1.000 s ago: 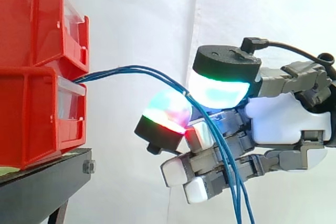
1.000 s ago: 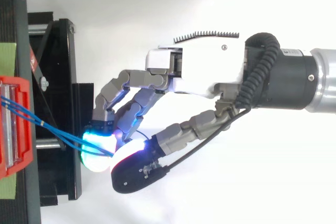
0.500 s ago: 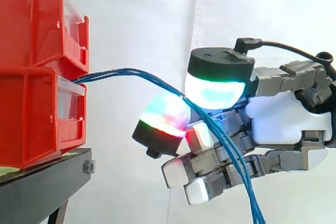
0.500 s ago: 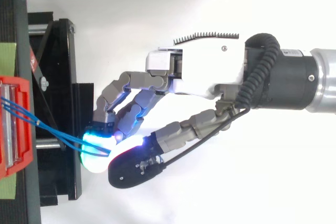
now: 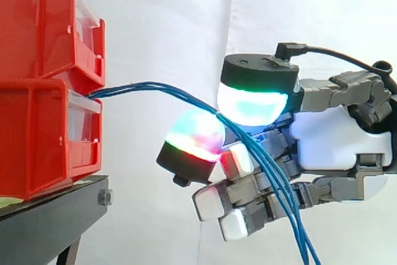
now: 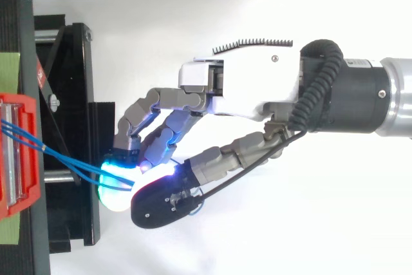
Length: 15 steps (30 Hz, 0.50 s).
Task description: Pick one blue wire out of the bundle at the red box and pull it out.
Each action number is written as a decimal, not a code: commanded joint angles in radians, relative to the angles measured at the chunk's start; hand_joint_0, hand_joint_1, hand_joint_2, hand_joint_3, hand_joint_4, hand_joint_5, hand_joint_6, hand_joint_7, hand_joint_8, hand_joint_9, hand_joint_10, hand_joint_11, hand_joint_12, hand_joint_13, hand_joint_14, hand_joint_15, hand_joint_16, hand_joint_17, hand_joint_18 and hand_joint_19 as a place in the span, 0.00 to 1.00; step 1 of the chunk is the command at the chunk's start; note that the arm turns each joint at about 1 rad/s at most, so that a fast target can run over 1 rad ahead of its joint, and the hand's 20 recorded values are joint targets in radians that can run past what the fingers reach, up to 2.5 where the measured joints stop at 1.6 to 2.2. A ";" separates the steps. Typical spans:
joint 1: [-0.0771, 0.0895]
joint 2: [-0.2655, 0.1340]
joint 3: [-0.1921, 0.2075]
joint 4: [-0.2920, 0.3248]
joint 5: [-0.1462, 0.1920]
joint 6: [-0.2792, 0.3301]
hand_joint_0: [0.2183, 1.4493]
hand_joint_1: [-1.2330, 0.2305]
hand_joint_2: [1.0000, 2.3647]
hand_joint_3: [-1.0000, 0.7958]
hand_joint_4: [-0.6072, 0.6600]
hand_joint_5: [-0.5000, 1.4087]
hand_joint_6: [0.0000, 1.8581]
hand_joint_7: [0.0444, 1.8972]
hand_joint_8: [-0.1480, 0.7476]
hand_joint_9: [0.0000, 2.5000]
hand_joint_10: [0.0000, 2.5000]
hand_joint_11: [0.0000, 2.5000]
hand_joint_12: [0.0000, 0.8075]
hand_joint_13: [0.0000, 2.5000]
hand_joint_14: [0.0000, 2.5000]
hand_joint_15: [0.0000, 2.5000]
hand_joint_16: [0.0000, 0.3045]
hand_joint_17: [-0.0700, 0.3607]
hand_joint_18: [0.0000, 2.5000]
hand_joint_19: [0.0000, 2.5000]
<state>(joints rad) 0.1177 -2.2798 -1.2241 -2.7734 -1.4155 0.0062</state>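
This looks like a robotics lab set up for testing. A plain white curtain point(image 5: 161, 41) hangs behind everything as a backdrop, and stacked red plastic storage bins point(image 5: 37, 91) sit on a bare black metal stand point(image 5: 43, 228). A silver-and-black robot arm point(image 6: 386, 98) carries a white and grey jointed mechanical hand point(image 6: 244, 88) whose thick fingertip pads point(image 5: 251, 103) glow green and cyan.

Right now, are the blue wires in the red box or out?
In: the blue wires run from the red box to the hand.

Bright, even light leaves the white curtain point(image 5: 167, 29) nearly shadowless, and the glowing fingertips point(image 5: 251, 103) flare white.
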 commanded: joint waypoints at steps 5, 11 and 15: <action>-0.001 0.000 0.000 0.000 -0.005 0.000 0.31 0.34 0.01 0.39 0.69 0.17 0.49 0.35 0.50 0.38 0.01 0.30 0.46 0.29 0.01 0.19 0.20 0.48 0.20 0.21; -0.001 0.000 0.000 0.000 -0.006 0.000 0.33 0.31 0.01 0.41 0.63 0.17 0.49 0.37 0.50 0.38 0.01 0.30 0.46 0.29 0.01 0.19 0.20 0.48 0.21 0.20; -0.003 0.000 0.000 0.000 -0.013 0.000 0.36 0.28 0.01 0.43 0.64 0.16 0.49 0.36 0.49 0.36 0.01 0.30 0.45 0.28 0.01 0.19 0.20 0.48 0.20 0.20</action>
<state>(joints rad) 0.1154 -2.2796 -1.2240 -2.7735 -1.4239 0.0061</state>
